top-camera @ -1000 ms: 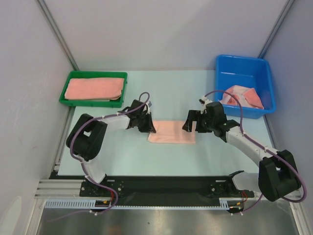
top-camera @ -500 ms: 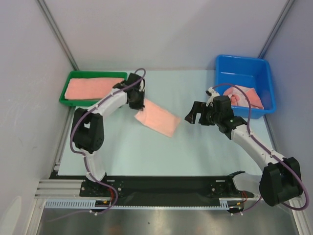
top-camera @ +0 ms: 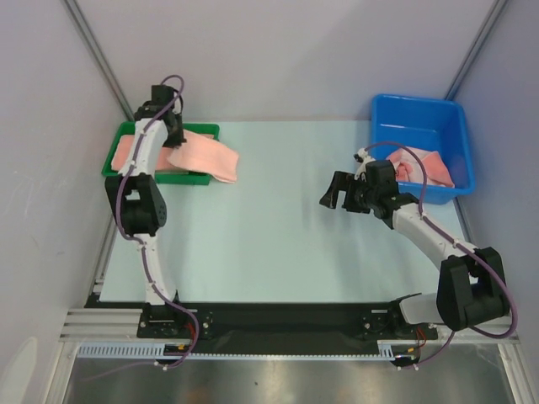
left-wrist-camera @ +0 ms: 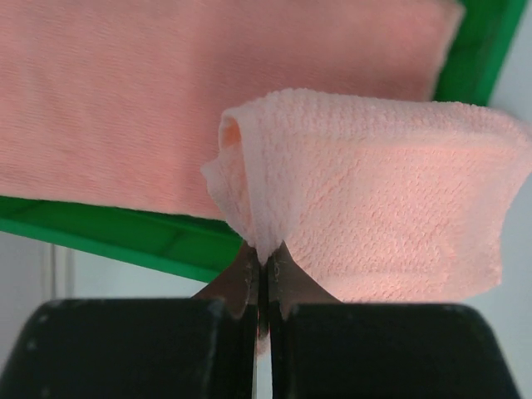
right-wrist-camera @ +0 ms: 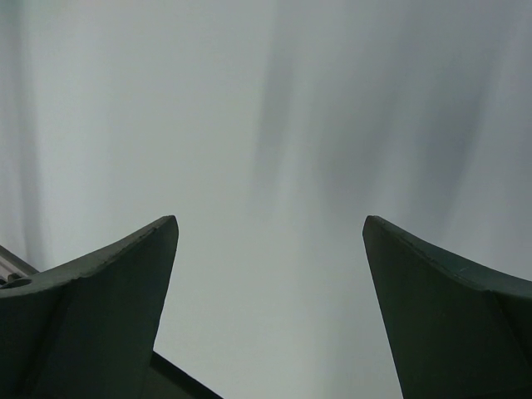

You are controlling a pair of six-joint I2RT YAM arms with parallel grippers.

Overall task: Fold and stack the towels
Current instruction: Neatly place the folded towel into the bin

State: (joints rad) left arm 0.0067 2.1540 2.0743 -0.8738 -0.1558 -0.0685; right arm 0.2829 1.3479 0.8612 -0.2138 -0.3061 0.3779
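My left gripper (top-camera: 174,141) is shut on a corner of a folded salmon-pink towel (top-camera: 207,158), which droops over the right end of the green tray (top-camera: 114,172). In the left wrist view the fingertips (left-wrist-camera: 249,268) pinch the bunched edge of that towel (left-wrist-camera: 382,208) above the tray's rim (left-wrist-camera: 125,234). Another pink towel (top-camera: 128,152) lies flat in the tray (left-wrist-camera: 166,100). My right gripper (top-camera: 331,192) hangs open over the table's right half, holding nothing, and only blurred table shows between its fingers (right-wrist-camera: 125,283).
A blue bin (top-camera: 421,116) at the back right holds crumpled pink and white towels (top-camera: 421,165). Grey walls close in the table on the left, the right and the back. Both arm bases sit on the black rail at the near edge.
The left arm has carried the folded pink towel from the middle of the table up and left to the green tray. The right gripper has moved a little toward the back, still open.
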